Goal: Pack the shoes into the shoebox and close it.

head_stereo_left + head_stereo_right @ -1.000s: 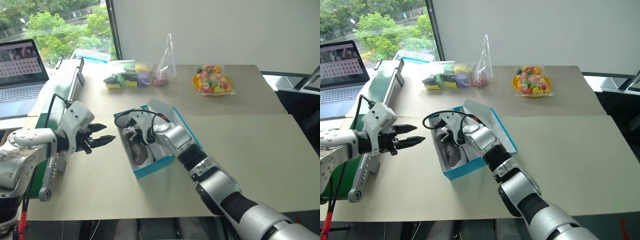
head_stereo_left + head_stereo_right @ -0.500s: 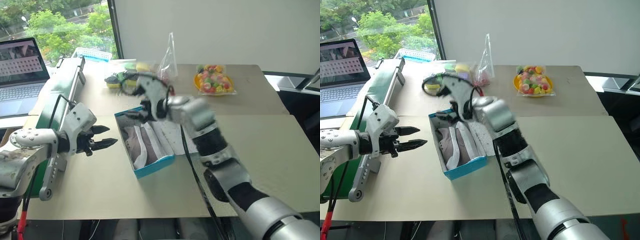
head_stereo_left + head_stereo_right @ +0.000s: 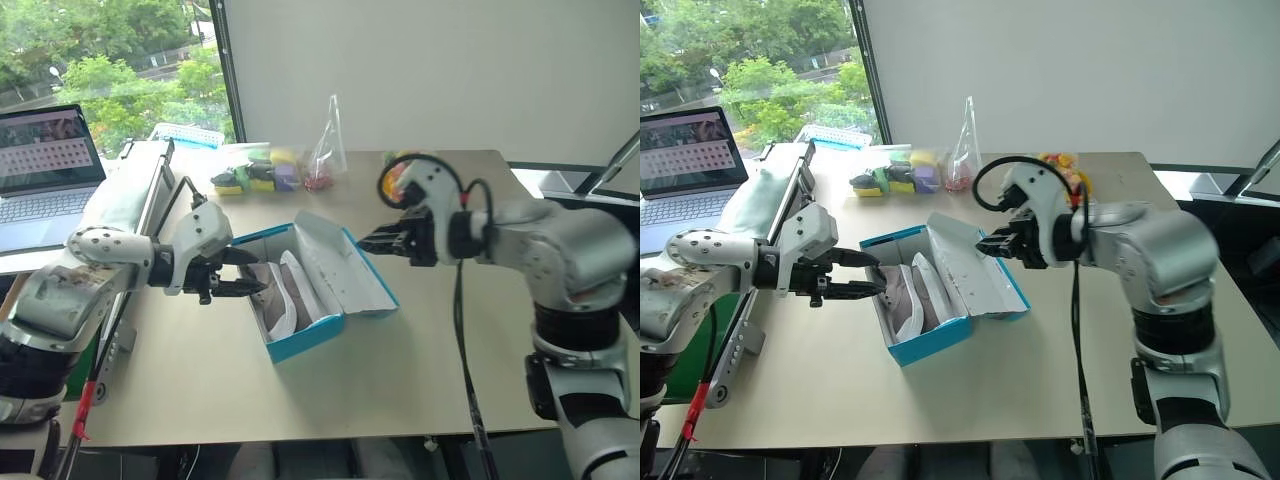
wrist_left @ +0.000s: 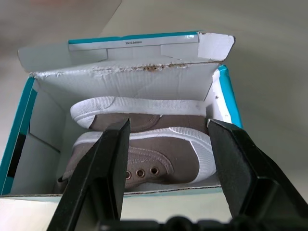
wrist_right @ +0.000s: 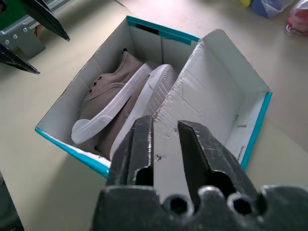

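My left gripper [image 3: 243, 272] hangs spread at the bright blue cardboard shoebox [image 3: 305, 340] on the worktop. Both soft grey-beige canvas sneakers [image 4: 144, 144] lie inside. Its light, bendy white-lined lid [image 3: 345, 268] wants an edge grip; my right gripper [image 3: 372, 241] seems nearly pressed together, empty.

The shoebox [image 3: 300, 335] sits open on the table [image 3: 420, 360], bright blue outside and white inside. Its hinged lid [image 3: 345, 265] is folded back and lies slanted on the robot's right side of the box, white inner face up. Both shoes [image 3: 908, 300], grey-beige canvas with white rubber soles, lie inside on their sides, packed close against each other along the length of the box.
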